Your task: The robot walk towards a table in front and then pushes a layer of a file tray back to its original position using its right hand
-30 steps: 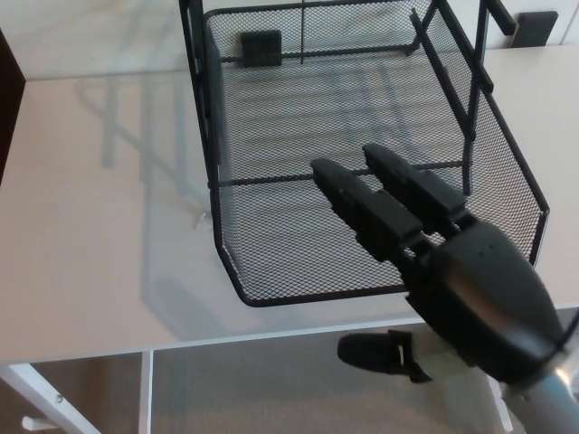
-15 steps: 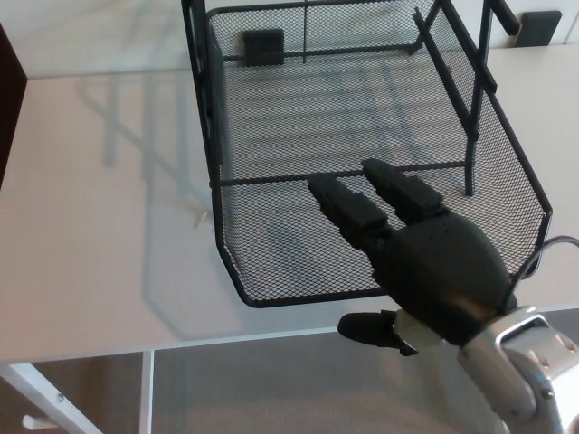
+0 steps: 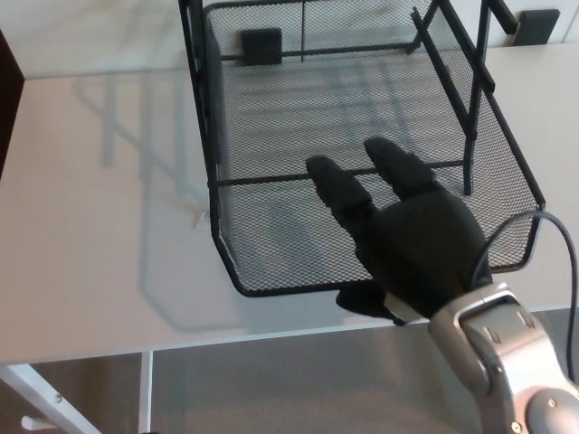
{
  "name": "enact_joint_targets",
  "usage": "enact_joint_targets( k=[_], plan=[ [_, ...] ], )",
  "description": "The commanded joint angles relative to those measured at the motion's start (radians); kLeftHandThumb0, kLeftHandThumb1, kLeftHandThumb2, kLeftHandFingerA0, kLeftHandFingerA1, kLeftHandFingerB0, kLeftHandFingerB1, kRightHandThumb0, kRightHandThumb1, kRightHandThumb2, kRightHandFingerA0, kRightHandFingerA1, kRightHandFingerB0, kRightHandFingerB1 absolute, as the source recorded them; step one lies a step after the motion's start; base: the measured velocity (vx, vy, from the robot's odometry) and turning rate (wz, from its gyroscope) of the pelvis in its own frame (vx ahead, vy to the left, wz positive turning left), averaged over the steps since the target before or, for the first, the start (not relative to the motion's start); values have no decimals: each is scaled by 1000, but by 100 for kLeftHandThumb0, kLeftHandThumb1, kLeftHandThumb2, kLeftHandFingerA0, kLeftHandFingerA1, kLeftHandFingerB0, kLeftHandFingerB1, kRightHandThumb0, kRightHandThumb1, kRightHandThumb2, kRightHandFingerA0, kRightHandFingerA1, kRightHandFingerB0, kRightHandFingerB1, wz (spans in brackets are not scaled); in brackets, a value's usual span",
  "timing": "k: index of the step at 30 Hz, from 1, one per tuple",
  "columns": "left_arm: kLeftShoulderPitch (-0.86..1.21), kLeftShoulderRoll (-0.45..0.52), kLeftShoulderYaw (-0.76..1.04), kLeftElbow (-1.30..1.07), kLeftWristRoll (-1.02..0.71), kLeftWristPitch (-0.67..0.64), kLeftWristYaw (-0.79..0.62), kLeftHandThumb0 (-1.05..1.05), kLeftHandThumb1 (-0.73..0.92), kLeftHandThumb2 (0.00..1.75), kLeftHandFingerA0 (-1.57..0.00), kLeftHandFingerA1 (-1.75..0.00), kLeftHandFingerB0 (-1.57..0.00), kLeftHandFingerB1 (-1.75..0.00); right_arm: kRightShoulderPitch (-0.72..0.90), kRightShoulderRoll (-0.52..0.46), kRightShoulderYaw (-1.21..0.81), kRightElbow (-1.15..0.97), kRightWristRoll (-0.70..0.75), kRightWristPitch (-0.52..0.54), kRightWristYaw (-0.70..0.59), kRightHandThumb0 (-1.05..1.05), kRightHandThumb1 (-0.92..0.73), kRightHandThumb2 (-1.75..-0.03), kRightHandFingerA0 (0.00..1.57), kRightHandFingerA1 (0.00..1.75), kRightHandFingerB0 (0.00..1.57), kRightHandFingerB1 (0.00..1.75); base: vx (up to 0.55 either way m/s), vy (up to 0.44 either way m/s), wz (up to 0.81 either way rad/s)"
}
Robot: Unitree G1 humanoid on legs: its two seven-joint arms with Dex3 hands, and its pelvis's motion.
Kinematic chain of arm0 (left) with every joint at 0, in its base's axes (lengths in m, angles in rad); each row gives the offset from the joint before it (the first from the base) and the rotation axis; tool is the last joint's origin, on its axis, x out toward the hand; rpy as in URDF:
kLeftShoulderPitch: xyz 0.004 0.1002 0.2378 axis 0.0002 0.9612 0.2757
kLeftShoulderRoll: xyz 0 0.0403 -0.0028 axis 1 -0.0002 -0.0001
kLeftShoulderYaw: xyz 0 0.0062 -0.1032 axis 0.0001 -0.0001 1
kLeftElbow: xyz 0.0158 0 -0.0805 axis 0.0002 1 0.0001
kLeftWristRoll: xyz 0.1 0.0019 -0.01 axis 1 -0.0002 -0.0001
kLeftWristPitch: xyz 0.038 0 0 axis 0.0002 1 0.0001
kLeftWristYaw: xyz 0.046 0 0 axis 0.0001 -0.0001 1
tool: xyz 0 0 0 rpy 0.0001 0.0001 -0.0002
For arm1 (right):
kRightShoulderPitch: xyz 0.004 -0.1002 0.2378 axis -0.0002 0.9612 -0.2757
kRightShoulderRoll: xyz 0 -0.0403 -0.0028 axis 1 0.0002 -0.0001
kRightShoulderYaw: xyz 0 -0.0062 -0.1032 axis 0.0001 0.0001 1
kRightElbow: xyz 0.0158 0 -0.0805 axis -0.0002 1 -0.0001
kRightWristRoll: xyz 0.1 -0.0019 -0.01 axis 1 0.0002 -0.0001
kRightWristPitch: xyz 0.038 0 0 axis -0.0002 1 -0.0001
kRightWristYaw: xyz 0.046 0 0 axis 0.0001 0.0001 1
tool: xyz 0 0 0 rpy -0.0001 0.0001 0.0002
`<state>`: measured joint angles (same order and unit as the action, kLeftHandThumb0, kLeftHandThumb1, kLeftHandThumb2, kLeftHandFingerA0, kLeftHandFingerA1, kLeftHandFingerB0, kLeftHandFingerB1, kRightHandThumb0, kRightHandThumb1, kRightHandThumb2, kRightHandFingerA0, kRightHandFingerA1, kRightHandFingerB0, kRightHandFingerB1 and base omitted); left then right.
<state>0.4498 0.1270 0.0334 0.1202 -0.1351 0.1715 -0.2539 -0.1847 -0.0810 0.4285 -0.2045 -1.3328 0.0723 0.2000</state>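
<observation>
Tabletop: a pale, off-white flat tabletop (image 3: pixel 99 226) fills most of the head view, with its near edge running across the lower part and grey carpeted floor (image 3: pixel 271 389) below it.
File tray: a black wire-mesh file tray (image 3: pixel 271 136) with upright black frame bars stands at the middle and far side of the tabletop.
Pulled-out layer: the lowest black mesh layer (image 3: pixel 271 240) sticks out toward the near edge, its rounded front rim close to the tabletop's near edge; a thin crossbar runs left to right over its mesh.
Right hand: the robot's black right hand (image 3: pixel 403 240) comes in from the near right on a silver forearm and lies over the near right part of the pulled-out layer.
Fingers: the two thick fingers (image 3: pixel 336 185) are stretched out and a little apart, pointing far-left over the mesh, with nothing held between them; the thumb sits just beside the layer's front rim, and whether it touches cannot be told.
Cable: a thin dark cable (image 3: pixel 543 226) arcs at the right of the wrist.
Far objects: a small dark block (image 3: pixel 261 45) shows behind the mesh at the far side.
</observation>
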Motion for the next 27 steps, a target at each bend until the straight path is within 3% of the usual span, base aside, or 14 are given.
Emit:
enact_joint_targets(
  k=[1, 13, 14, 15, 27],
  plan=[
    [4, 23, -1, -11, 9, -13, -17, -24, 61, 58, -61, -47, -45, -40, -52, 8, 21, 46, -39, 67, -19, -87, -59, -90, 0, 0, 0, 2, 0, 0, 0],
    [5, 15, 8, -23, -11, -5, -26, -23, 61, 59, -63, -48, -47, -41, -171, 8, 43, 246, -21, 155, 34, -90, -59, -92, 0, 0, 0, 1, 0, 0, 0],
    [6, 15, 8, -26, -12, -6, -28, -23, 61, 58, -63, -49, -47, -41, -182, 7, 44, 265, -19, 161, 39, -78, -52, -79, 0, 0, 0, 4, 0, 0, 0],
    [6, 17, 7, -31, -11, -4, -28, -23, 61, 58, -62, -48, -47, -41, -205, 3, 43, 306, -16, 168, 40, -84, -55, -93, 0, 7, 0, 7, 0, 0, 0],
    [-1, 14, 5, -38, -2, 14, -21, -22, 61, 58, -64, -48, -46, -40, -381, -4, 48, 453, 44, 188, 32, -88, -54, -89, 0, 0, 0, 1, 0, 0, 0]
  ],
)
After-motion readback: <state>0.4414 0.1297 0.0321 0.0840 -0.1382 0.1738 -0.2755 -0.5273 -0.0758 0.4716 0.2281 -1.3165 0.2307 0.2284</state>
